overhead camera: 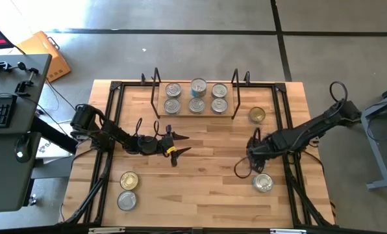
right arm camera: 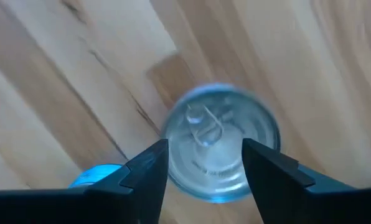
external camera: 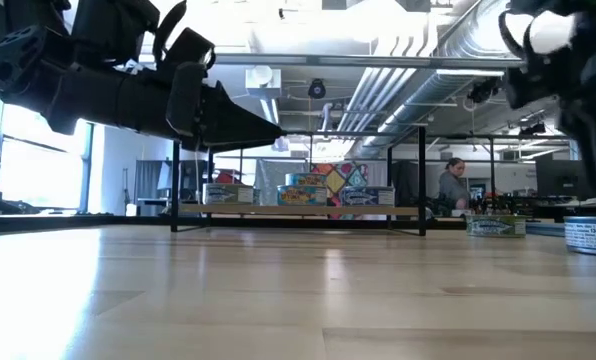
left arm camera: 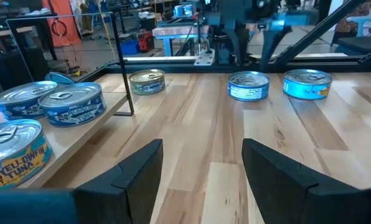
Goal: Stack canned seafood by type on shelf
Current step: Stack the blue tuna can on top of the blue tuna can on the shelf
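Silver-topped tins fill most of the shelf [overhead camera: 195, 114]: seven cans [overhead camera: 196, 96] stand there, two rows of three with one more stacked on the middle of the back row, between the black wire ends, well ahead of both claws.

Five tins are left on the table [overhead camera: 206, 195]. A gold-topped can [overhead camera: 257, 116] sits just off the shelf's right end, a short way ahead of the right claw [overhead camera: 258, 170]. A silver-topped can [overhead camera: 263, 183] lies right under that claw. In the right wrist view the dark fingers [right arm camera: 149, 169] stand apart on either side of that tin, above it and not yet closed on it. That looks like the next pick, with another silver-topped can just behind it.

Two more, one gold-topped [overhead camera: 129, 180] and one silver-topped [overhead camera: 126, 201], wait behind and to the outside of the left claw [overhead camera: 180, 144], which hovers over bare wood mid-table, fingers spread and empty.

By my count the job is a little over half done, and the gold tops may want a group of their own.
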Controlling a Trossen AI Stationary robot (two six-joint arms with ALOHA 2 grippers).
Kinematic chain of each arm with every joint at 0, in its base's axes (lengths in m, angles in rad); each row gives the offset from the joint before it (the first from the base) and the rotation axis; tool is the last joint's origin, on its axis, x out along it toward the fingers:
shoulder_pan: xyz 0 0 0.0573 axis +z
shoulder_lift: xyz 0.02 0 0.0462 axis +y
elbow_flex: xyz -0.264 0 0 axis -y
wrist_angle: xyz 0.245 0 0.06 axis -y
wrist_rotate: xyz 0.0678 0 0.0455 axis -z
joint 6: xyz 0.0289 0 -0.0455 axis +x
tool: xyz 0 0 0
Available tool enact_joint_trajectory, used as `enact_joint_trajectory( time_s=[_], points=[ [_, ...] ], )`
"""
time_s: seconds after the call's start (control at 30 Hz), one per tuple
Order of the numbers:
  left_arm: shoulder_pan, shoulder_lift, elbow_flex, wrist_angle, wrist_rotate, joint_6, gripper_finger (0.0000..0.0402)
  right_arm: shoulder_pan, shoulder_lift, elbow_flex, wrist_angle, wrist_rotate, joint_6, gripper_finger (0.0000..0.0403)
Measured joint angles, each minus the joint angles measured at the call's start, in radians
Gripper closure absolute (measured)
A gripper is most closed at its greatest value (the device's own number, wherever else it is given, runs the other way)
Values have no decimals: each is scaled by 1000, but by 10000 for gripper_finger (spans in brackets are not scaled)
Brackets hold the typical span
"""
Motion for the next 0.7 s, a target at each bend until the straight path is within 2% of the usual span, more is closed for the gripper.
enact_joint_trajectory(
  time_s=[0.17, 0.3, 0.37, 0.43, 0.57, 0.7],
  points=[
    [-6, 0, 1, 0, 0, -7, 190, 52, 0, -93, 49, -53, 153, 236],
    [-6, 0, 4, 8, 0, -7, 190, 40, -4, -161, 287, -47, 131, 263],
    [-6, 0, 11, 7, 0, -7, 190, 16, 6, -178, 463, -7, 79, 273],
    [-6, 0, 23, 6, 0, -7, 190, -8, 8, -196, 639, 76, 0, 280],
    [-6, 0, 44, -2, 3, -7, 190, -36, 5, -202, 1020, 237, -232, 284],
    [-8, 0, 62, -30, 62, 13, 190, -40, 5, -202, 1193, 255, -476, 284]
  ],
)
